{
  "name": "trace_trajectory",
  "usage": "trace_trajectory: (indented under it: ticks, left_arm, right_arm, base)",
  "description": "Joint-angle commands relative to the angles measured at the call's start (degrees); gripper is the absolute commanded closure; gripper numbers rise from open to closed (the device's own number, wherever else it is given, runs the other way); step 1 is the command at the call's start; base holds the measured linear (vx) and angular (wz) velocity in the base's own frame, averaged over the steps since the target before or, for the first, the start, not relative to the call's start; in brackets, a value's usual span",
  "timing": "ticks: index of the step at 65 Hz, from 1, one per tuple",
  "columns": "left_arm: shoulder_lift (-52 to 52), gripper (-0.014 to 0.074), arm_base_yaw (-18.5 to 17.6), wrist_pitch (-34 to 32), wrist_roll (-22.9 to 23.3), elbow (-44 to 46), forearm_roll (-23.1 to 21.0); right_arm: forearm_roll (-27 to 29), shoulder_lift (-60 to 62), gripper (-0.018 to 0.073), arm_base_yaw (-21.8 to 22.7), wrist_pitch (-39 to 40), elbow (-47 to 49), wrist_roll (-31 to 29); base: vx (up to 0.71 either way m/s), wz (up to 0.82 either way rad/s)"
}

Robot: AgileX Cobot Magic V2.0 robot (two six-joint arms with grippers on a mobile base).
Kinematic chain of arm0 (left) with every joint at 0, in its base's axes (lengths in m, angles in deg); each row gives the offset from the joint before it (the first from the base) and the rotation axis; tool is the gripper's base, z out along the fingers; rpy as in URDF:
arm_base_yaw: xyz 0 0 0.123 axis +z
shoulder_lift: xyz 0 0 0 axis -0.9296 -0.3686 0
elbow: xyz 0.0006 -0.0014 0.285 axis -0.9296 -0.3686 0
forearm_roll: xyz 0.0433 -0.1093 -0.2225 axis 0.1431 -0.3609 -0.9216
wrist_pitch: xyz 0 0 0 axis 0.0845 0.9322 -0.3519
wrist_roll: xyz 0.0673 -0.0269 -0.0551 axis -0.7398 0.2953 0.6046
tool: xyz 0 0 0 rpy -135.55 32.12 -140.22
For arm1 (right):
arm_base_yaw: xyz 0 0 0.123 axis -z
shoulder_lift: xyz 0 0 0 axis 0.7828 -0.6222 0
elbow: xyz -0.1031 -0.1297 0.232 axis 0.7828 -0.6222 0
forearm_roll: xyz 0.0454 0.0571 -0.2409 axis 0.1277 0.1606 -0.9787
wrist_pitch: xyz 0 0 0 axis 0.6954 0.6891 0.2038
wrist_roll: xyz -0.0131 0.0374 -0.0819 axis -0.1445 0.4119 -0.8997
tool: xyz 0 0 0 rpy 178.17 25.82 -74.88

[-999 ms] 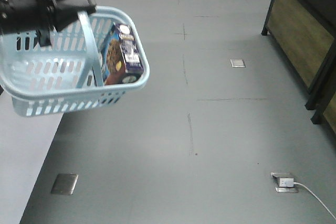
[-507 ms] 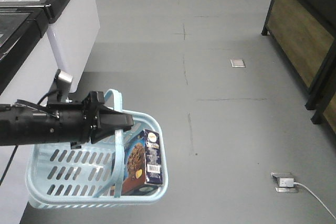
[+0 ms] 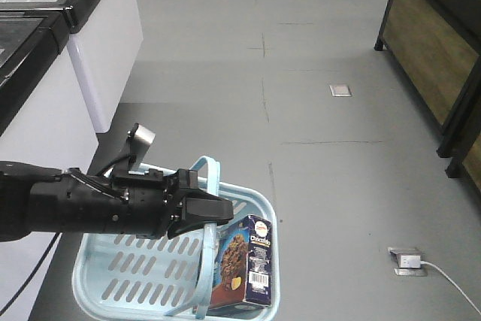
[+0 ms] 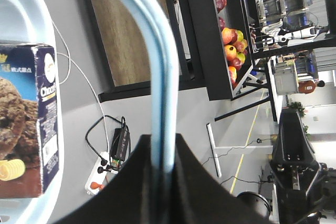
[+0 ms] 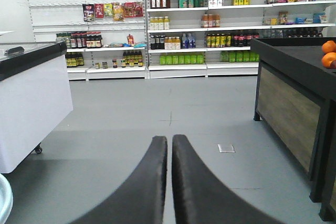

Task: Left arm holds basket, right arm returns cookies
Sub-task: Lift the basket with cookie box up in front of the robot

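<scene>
Basket [image 3: 128, 283] held over grey shop floor, cookies [image 3: 244, 264] inside

Lower left of the front view: the left gripper [image 3: 214, 212] on the black left arm [image 3: 75, 208] is clamped on the strap handle [image 3: 206, 257]. The carton stands against the basket's right wall. The right gripper [image 5: 169, 182] is closed on nothing.

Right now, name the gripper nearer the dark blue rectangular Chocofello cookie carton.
Left. The left gripper clamps the handle of the light blue plastic basket holding the carton; the right gripper, shut, faces distant shelves.
</scene>
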Motion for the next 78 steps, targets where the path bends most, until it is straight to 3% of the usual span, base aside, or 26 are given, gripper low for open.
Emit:
trace_trajectory:
  ticks: [1, 20, 78]
  left_arm:
    - [2.8, 0.0600, -1.5, 3.0, 0.2, 1.9, -6.8]
    - [2.8, 0.0600, -6.3, 1.0, 1.9, 6.2, -6.8]
    - [2.8, 0.0600, -6.3, -0.8, 2.3, 6.4, -6.1]
  right_arm:
    - [-0.6, 0.8, 0.0566, 0.4, 4.2, -1.1, -0.3]
    - [-0.6, 0.8, 0.0566, 0.4, 4.2, -1.1, -0.3]
    - [-0.6, 0.7, 0.0566, 0.4, 4.1, -1.1, -0.3]
  base:
    - [0.00, 0.00]
    - [0.00, 0.00]
    - [0.00, 0.00]
